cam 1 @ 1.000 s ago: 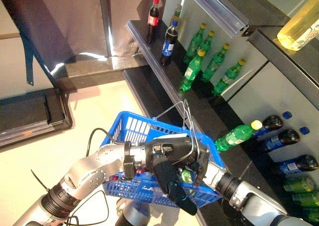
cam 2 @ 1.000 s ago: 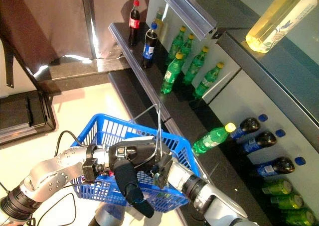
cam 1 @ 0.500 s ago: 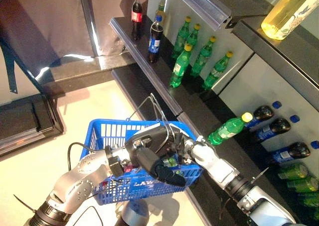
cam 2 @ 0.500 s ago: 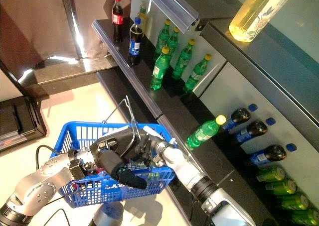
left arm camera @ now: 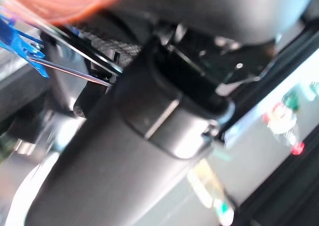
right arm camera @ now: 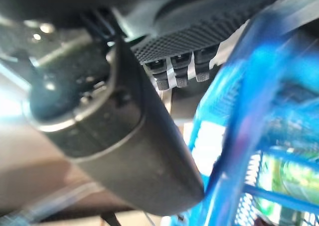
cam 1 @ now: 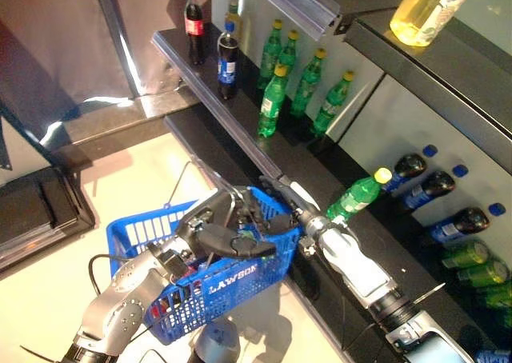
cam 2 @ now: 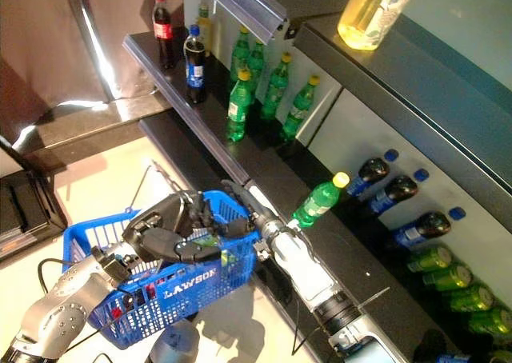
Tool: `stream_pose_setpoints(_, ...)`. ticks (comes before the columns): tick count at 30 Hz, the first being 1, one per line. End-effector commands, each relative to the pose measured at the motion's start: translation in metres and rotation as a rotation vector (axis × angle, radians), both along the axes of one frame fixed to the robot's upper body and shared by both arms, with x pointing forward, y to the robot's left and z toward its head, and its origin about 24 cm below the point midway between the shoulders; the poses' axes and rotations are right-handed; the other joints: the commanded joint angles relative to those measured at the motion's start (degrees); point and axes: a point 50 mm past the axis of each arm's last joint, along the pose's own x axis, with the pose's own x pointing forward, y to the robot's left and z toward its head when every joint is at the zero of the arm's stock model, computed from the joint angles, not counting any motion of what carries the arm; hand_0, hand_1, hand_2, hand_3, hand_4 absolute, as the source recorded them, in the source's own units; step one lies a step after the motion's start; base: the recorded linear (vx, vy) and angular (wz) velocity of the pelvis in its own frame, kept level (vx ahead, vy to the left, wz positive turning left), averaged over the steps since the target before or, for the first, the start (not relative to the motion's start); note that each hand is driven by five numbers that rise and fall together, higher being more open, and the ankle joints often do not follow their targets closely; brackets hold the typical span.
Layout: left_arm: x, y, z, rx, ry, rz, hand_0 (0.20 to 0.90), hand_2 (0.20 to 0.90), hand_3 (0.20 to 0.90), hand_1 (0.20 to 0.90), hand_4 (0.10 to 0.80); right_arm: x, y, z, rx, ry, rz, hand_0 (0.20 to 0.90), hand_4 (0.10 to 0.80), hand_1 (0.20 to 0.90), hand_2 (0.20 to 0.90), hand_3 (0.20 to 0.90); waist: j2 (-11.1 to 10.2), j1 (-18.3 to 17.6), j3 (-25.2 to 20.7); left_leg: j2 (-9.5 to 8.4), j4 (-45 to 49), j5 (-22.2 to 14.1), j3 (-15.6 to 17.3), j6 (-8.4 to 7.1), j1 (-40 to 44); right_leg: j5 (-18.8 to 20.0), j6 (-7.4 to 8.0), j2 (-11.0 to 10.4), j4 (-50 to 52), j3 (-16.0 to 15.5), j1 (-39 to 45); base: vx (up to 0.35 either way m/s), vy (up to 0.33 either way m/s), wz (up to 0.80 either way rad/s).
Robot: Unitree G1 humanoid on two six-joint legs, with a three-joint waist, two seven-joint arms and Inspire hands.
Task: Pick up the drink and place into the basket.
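Observation:
My left hand (cam 1: 210, 233) is shut on the thin wire handles (left arm camera: 70, 71) of the blue basket (cam 1: 232, 281) and holds it up in front, tilted. A green drink (right arm camera: 291, 173) lies inside the basket among other items; it also shows in the right eye view (cam 2: 210, 240). My right hand (cam 1: 280, 197) is at the basket's far right rim, next to the left hand, fingers relaxed and holding nothing. Its thumb (right arm camera: 129, 151) shows against the basket's blue wall.
A dark shelf unit (cam 1: 240, 131) runs along the right. Green bottles (cam 1: 272, 111) and cola bottles (cam 1: 228, 59) stand on the upper ledge. A green bottle (cam 1: 356, 195) and dark bottles (cam 1: 436, 187) lie lower down. A pale floor (cam 1: 120, 187) is at the left.
The camera has shifted. My right hand has come up out of the basket to its right rim, empty. The basket has tipped to the left in my left hand.

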Motion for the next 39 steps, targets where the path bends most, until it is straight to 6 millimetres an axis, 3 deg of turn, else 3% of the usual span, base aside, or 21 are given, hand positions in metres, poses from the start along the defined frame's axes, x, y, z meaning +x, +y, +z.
stream_pose_setpoints(1, 0.001, -0.009, 0.074, -0.268, -0.507, 0.056, 0.3, 0.3, 0.2, 0.3, 0.1, -0.006, -0.011, 0.029, 0.056, -0.218, -0.014, 0.9, 0.8, 0.9, 0.9, 0.9, 5.93, -2.14, -12.28, 0.42, -6.55, 2.32, 1.49, 2.84, 4.74, 2.72, -1.37, 0.87, 5.2, -2.0, -2.49, -0.021, 0.043, -0.36)
stream_pose_setpoints(9, 0.008, 0.026, 0.039, -0.176, -0.419, 0.357, 0.3, 0.3, 0.2, 0.3, 0.1, -0.022, -0.033, 0.016, 0.171, -0.251, -0.168, 0.9, 0.8, 0.9, 0.9, 0.9, 8.48, -7.24, -12.92, 1.4, -6.55, 1.52, 7.6, 3.33, 6.2, 2.73, -0.6, -0.06, 5.4, -0.28, -3.23, -0.016, 0.058, -0.36)
stream_pose_setpoints(20, -0.007, 0.085, -0.021, -0.015, -0.222, 0.782, 0.3, 0.3, 0.2, 0.3, 0.1, -0.049, -0.098, -0.01, 0.235, -0.216, -0.432, 0.9, 0.8, 0.9, 0.9, 0.9, 9.36, -14.97, -12.57, 2.74, -6.3, 0.03, 16.4, 3.91, 8.21, 4.14, 0.49, -1.47, 5.02, 2.52, -4.78, -0.003, 0.02, -0.39)
stream_pose_setpoints(22, -0.018, 0.099, -0.043, 0.014, -0.129, 0.874, 0.3, 0.3, 0.2, 0.3, 0.1, -0.063, -0.121, -0.023, 0.23, -0.175, -0.524, 0.9, 0.8, 0.9, 0.9, 0.9, 9.24, -17.03, -12.5, 2.78, -6.28, -0.35, 18.36, 3.96, 8.55, 5.01, 0.81, -1.74, 4.16, 3.54, -5.16, -0.009, -0.002, -0.24)
stream_pose_setpoints(30, -0.041, 0.121, -0.089, 0.095, 0.103, 1.0, 0.3, 0.3, 0.2, 0.3, 0.1, -0.093, -0.157, -0.053, 0.195, -0.07, -0.711, 0.9, 0.8, 0.9, 0.9, 0.9, 9.07, -20.42, -12.12, 2.45, -6.25, -1.33, 21.41, 4.25, 9.27, 6.46, 1.41, -2.52, 4.29, 5.35, -6.22, -0.004, 0.001, -0.25)
stream_pose_setpoints(31, -0.049, 0.125, -0.106, 0.127, 0.184, 1.031, 0.3, 0.3, 0.2, 0.3, 0.1, -0.102, -0.164, -0.066, 0.194, -0.014, -0.769, 0.9, 0.8, 0.9, 0.9, 0.9, 9.07, -21.38, -11.93, 2.28, -6.2, -1.64, 22.03, 4.39, 9.55, 6.74, 1.53, -2.79, 4.41, 5.76, -6.43, -0.001, 0.007, -0.15)
stream_pose_setpoints(32, -0.049, 0.125, -0.108, 0.131, 0.196, 1.035, 0.3, 0.3, 0.2, 0.3, 0.1, -0.103, -0.165, -0.068, 0.197, -0.006, -0.783, 0.9, 0.8, 0.9, 0.9, 0.9, 9.09, -21.47, -11.88, 2.26, -6.19, -1.68, 22.1, 4.41, 9.6, 6.75, 1.54, -2.82, 4.42, 5.81, -6.44, 0.001, 0.013, -0.13)
stream_pose_setpoints(39, -0.077, 0.13, -0.161, 0.263, 0.517, 1.109, 0.3, 0.3, 0.2, 0.3, 0.1, -0.142, -0.183, -0.13, 0.15, 0.305, -0.97, 0.9, 0.8, 0.9, 0.9, 0.9, 9.01, -23.15, -11.82, 1.62, -5.86, -2.87, 23.7, 4.72, 10.22, 7.5, 1.83, -3.24, 4.34, 7.08, -6.59, 0.008, 0.003, -0.14)
